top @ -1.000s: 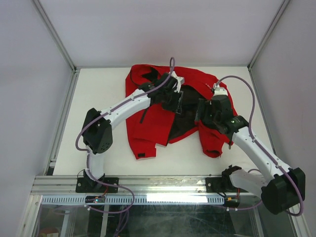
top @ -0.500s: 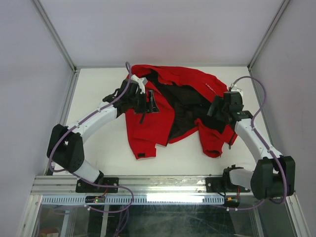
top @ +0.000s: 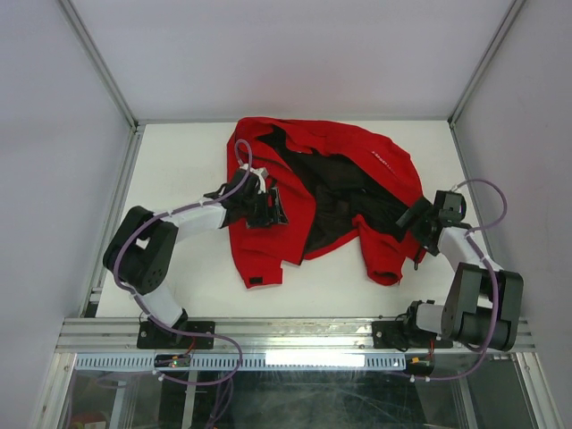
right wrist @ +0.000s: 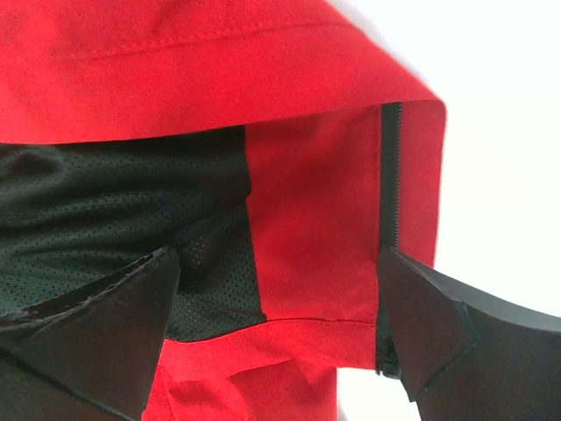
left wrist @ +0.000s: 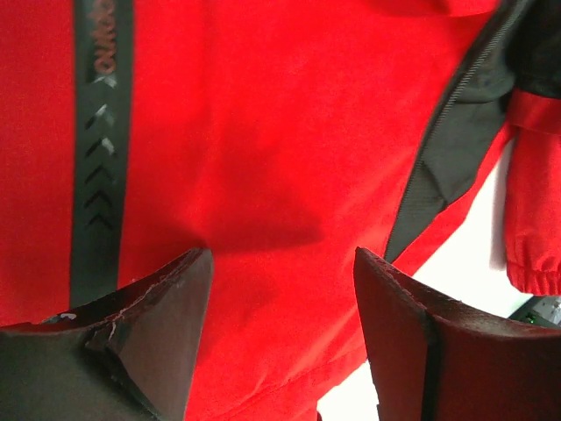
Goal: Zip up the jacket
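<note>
The red jacket lies on the white table, front open, its black lining showing in the middle. My left gripper is open and hovers over the jacket's left front panel. In the left wrist view the gripper has red fabric between its fingers, a dark printed strip to the left and the toothed front edge to the right. My right gripper is open at the jacket's right edge. In the right wrist view the gripper spans red fabric and black mesh, with a dark zipper by the right finger.
The white table is bounded by grey enclosure walls and metal frame posts. One sleeve cuff lies near the front left and another near the front right. The arm bases sit on the rail at the near edge.
Both arms have drawn back from the jacket's middle, the left to the left and the right to the right edge. The jacket front still lies open and shows more black lining.
</note>
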